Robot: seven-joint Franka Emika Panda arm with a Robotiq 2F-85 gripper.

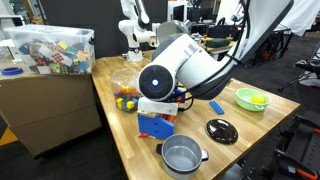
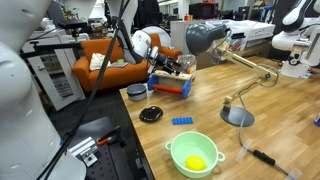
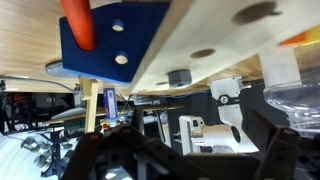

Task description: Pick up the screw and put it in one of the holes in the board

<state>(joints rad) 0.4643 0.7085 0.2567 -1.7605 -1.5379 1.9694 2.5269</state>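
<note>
The wrist view is filled by the pale wooden board [image 3: 215, 35] with round dark holes [image 3: 203, 54], joined to the blue toy tray [image 3: 110, 45]. An orange-red bar runs between the blue end pieces. My gripper [image 3: 190, 160] hangs close over the board; its dark fingers sit wide apart with nothing between them. In the first exterior view the arm covers most of the tray [image 1: 155, 126] [image 2: 172, 86], and the gripper [image 2: 170, 68] is right above it. No loose screw shows.
A steel pot [image 1: 182, 155] and a black lid [image 1: 221, 130] sit near the tray. A green bowl [image 1: 251, 99] and a flat blue block [image 1: 216, 105] lie further off. A desk lamp [image 2: 238, 112] stands on the table. A cardboard box [image 1: 45, 95] is beside the table.
</note>
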